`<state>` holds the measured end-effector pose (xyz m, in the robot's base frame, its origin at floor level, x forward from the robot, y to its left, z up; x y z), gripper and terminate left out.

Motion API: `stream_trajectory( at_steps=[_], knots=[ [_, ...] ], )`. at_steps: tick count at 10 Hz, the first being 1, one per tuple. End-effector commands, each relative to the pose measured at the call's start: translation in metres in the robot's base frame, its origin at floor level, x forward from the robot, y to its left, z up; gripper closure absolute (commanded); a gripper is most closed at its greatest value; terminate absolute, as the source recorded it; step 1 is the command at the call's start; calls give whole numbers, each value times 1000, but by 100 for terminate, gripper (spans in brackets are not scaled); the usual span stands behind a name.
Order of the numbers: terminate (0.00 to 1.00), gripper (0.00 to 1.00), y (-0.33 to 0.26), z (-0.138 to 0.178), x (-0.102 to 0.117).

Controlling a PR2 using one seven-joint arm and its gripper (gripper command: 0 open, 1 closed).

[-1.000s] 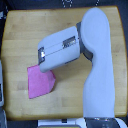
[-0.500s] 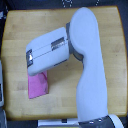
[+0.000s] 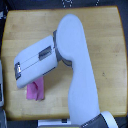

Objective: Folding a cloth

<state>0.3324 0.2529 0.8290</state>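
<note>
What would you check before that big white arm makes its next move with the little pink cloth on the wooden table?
1. Cloth fully on the table: ok, it lies near the exterior view's lower left, inside the edge.
2. Cloth fully in sight: not ok, the arm covers its upper part.
3. Jaws open or shut: cannot tell, the arm's own body hides them.
4. Jaws holding the cloth: cannot tell, no contact is visible.
5. Cloth lying flat: cannot tell, the picture is blurred; the visible part looks slightly bunched.
6. Nothing else near the cloth on the wood: ok as far as the view shows.
</note>
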Motion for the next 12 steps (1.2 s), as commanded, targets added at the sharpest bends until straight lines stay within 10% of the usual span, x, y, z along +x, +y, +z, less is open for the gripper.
stream_trajectory(
  at_steps=[1,11,12],
  knots=[
    [0,100,42,-40,-4],
    [0,100,10,-76,26],
    [0,0,12,-76,28]
  ],
)
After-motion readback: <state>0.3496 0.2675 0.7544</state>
